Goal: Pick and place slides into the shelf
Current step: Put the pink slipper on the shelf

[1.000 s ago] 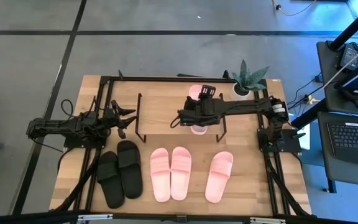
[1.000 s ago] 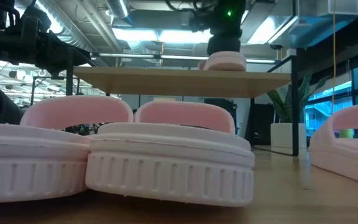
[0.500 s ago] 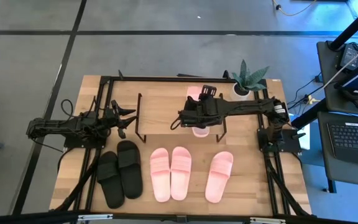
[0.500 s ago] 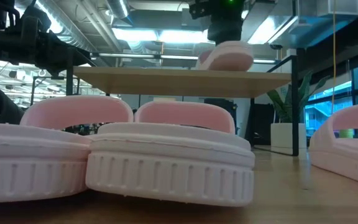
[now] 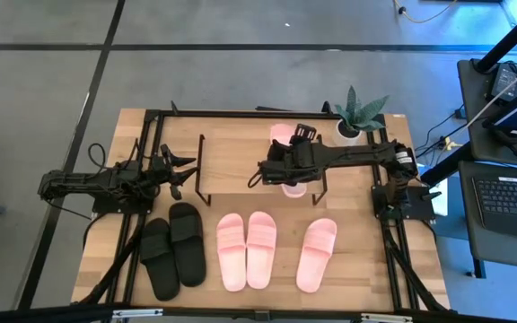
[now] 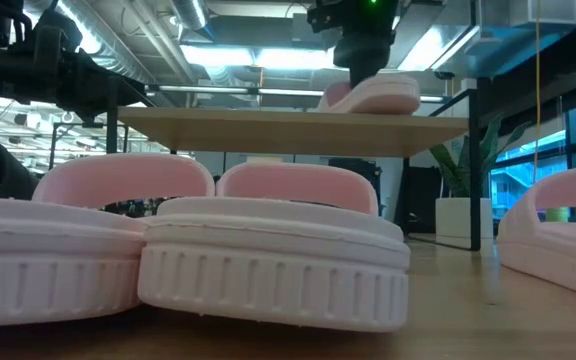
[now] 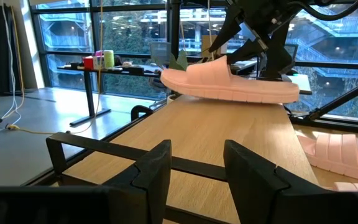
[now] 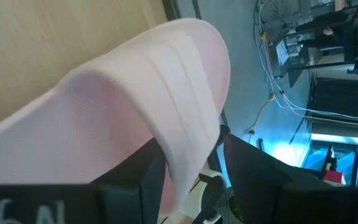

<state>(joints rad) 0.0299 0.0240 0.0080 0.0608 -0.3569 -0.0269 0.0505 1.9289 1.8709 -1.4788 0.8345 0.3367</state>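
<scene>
A light pink slide [image 5: 282,134] is over the shelf's wooden top board [image 5: 232,161], held by my right gripper [image 5: 287,170], which is shut on it. The low view shows the slide [image 6: 376,95] tilted on the board [image 6: 268,120]. The left wrist view shows the same slide [image 7: 229,86] under the right gripper [image 7: 263,43]. My left gripper [image 5: 179,170] is open at the shelf's left end, touching nothing. On the table in front lie a black pair [image 5: 173,251], a pink pair [image 5: 247,249] and a single pink slide [image 5: 317,254]. My right gripper holds the pink slide by its wide strap [image 8: 185,143], pinched between the two fingers [image 8: 253,180]. It comes at it from above, as the low view shows. The slide sits tilted: its lower edge [image 6: 333,107] seems to rest on the shelf board and the other end [image 6: 408,95] is raised.
A potted plant [image 5: 359,117] stands at the table's far right, close behind the right arm. The shelf's thin black legs [image 5: 201,166] rise at both ends of the board. A desk with a laptop [image 5: 510,202] stands off the table's right side.
My right gripper has risen a little and tipped over the shelf, staying shut on the slide. The slide, lying flat on the board a second ago, has tipped and turned: one end has come up while the other stays low at the board.
</scene>
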